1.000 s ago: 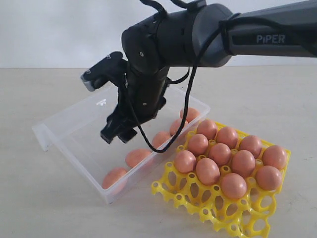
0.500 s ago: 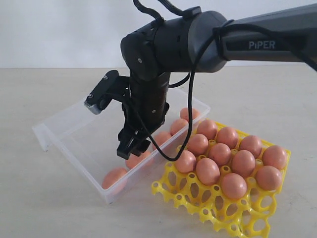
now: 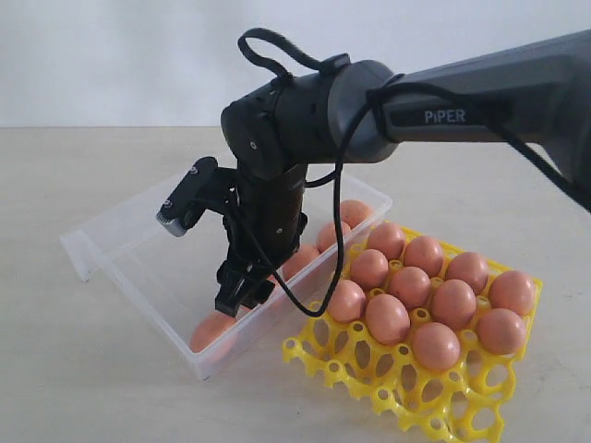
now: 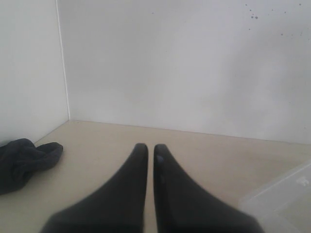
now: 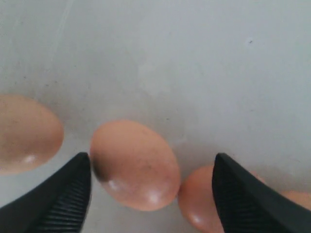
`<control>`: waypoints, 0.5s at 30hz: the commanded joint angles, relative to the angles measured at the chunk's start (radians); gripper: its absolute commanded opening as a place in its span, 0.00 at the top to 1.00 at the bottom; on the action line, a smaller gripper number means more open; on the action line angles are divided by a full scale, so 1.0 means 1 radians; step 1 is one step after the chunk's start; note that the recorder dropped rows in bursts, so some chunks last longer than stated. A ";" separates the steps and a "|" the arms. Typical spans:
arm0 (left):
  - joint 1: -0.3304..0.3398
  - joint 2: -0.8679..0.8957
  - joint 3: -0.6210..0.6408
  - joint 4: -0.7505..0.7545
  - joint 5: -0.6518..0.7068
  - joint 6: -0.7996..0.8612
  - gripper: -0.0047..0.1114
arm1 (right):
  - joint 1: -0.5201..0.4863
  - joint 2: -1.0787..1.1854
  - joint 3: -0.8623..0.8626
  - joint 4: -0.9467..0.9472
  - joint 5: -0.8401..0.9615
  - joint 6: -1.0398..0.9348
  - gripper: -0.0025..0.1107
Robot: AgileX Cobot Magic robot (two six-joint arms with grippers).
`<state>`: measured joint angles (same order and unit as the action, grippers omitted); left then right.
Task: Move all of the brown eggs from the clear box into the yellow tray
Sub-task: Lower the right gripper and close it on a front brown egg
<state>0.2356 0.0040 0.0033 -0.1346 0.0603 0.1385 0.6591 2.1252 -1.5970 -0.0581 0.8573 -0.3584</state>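
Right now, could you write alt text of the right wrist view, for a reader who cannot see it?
The open right gripper hangs over a brown egg that lies between its two black ribbed fingers on the floor of the clear box. Another brown egg and a third egg flank it, each partly cut off.

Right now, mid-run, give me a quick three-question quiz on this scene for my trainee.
1. True or false: the right gripper is shut on a brown egg.
2. How many brown eggs sit in the yellow tray? A eight, B eleven, C fourteen.
3. Fill in: the eggs not yet moved lie in the ___.
Key: 1 false, its jaws stand open either side of the egg; 2 B; 3 clear box.
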 commanded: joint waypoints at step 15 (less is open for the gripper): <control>-0.001 -0.004 -0.003 0.000 -0.009 0.002 0.92 | 0.001 0.069 -0.002 -0.002 -0.012 -0.018 0.58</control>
<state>0.2356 0.0040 0.0033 -0.1346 0.0603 0.1385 0.6591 2.1906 -1.5970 -0.0566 0.8375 -0.3666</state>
